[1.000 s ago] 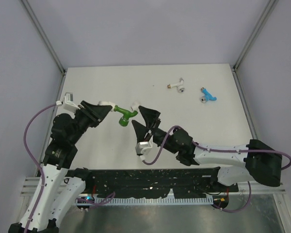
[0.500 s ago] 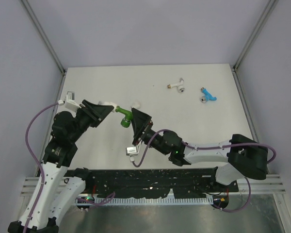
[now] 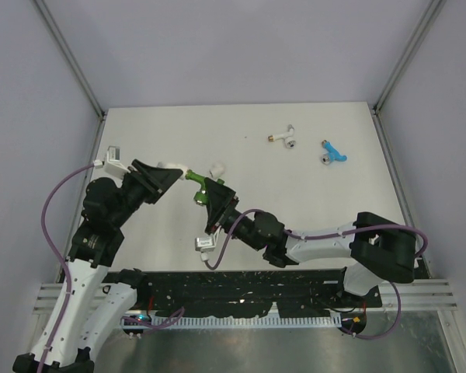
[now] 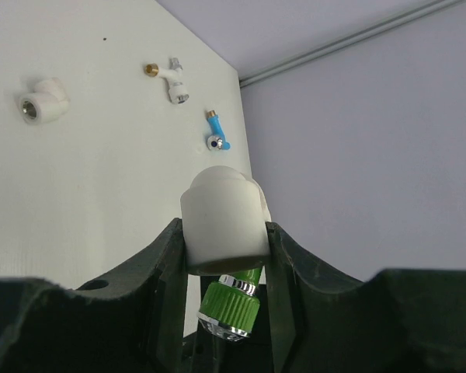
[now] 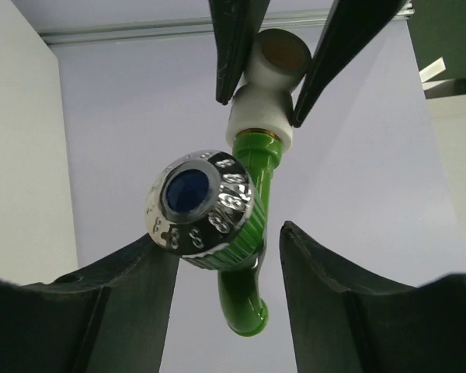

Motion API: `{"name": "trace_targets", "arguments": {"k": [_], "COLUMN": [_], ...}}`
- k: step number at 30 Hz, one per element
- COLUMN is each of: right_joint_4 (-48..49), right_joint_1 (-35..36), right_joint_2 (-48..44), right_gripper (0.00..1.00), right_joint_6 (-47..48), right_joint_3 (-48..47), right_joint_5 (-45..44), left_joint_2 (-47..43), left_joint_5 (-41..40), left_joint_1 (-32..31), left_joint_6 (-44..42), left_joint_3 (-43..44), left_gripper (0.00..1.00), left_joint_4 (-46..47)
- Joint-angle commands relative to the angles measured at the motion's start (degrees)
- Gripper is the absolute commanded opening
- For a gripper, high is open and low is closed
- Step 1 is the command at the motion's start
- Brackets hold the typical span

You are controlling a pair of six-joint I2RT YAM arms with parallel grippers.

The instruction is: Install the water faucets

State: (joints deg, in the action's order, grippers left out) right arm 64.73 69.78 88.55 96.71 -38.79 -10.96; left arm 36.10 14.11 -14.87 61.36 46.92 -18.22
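Pinched fitting (image 4: pixel 221 214) in left gripper (image 3: pixel 169 174); straddled green faucet (image 5: pixel 252 179) with right gripper (image 5: pixel 225 241), jaws apart. Lay well right of it on white table (image 3: pixel 295 202), between grey walls (image 3: pixel 217 47): white faucet (image 3: pixel 283 137), blue faucet (image 3: pixel 332 151).

Held faucet (image 5: pixel 206 210): above the worktop's (image 3: pixel 311 202) left half, fitting (image 4: pixel 224 221) at its left end.
Left end effector (image 3: pixel 172 172): clamped around the fitting.
Right end effector (image 5: pixel 225 245): straddling the held faucet.
Loose fitting (image 3: pixel 215 167): on the worktop, just behind.
Rear faucet (image 3: pixel 283 137): far right; outer faucet (image 3: pixel 334 152) beside it.

From above, the right gripper (image 3: pixel 215 200) covers part of the green faucet (image 3: pixel 196 177). In the left wrist view, the white fitting (image 4: pixel 224 217) hides all but its ribbed cap.
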Motion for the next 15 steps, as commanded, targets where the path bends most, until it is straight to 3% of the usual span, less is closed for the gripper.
{"name": "trace_targets", "arguments": {"k": [1,6,9,13,15], "right_joint_4": [8.0,6.3,-3.1,-15.2,-15.5], "right_joint_1": [0.7,0.6,-0.6,-6.4,-11.2], "right_joint_2": [-2.4,-7.6,-12.9,-18.1,-18.9], "right_gripper": [0.53,0.36,0.28,0.21,0.21], "right_joint_6": [-8.2,-26.2,-38.8,-66.9,-79.5], "right_joint_3": [-1.3,-0.8,-2.3,-6.6,-7.4], "right_joint_5": [-0.1,1.5,4.3,15.8,21.4], "left_joint_2": [-0.5,-1.3,-3.0,-5.8,-6.6], "left_joint_5": [1.7,2.9,3.3,3.7,4.8], "left_joint_1": [-0.1,-0.1,-0.1,-0.1,-0.1], "left_joint_6": [0.2,-0.7,-0.9,-2.2,-3.9], "left_joint_3": [1.7,-0.4,-3.7,-8.3,-10.0], "left_gripper": [0.0,0.0,0.0,0.0,0.0], "left_joint_4": [3.5,8.6,15.3,25.1,29.4]}}
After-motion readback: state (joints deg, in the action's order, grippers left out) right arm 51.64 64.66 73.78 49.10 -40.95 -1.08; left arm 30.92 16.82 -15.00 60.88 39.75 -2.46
